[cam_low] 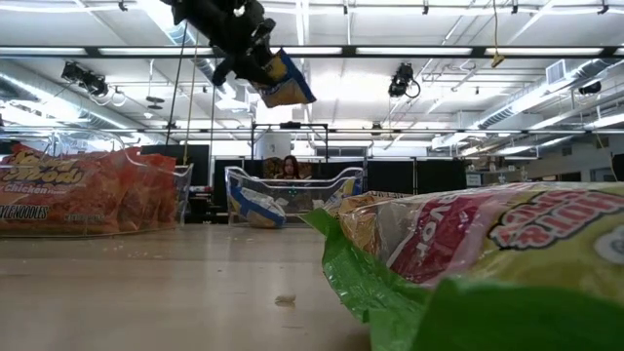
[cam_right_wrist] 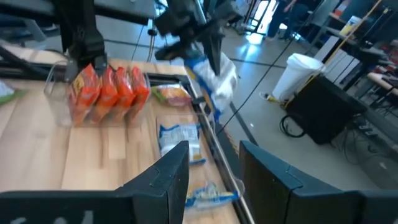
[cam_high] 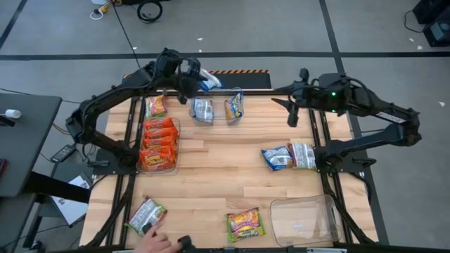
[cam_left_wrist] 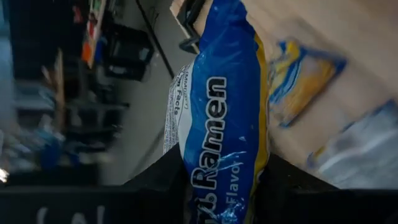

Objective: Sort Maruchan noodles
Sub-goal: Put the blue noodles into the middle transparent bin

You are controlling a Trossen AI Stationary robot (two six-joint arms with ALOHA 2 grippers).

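- While raised above the wooden tabletop's (cam_high: 211, 169) 12 o'clock edge, the left gripper (cam_high: 191, 79) has its jaws clamped on a crinkly blue-and-yellow plastic ramen packet (cam_left_wrist: 224, 118).
- Toward 1 o'clock, the right gripper (cam_high: 293, 112) hovers, jaws apart.
- Orange-red ramen packets (cam_high: 159, 140) fill a clear plastic tray (cam_high: 176, 130) at 9 o'clock.

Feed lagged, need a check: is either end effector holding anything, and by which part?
The left end effector pinches a blue packet by one short end, raised off the table. The right end effector holds nothing.
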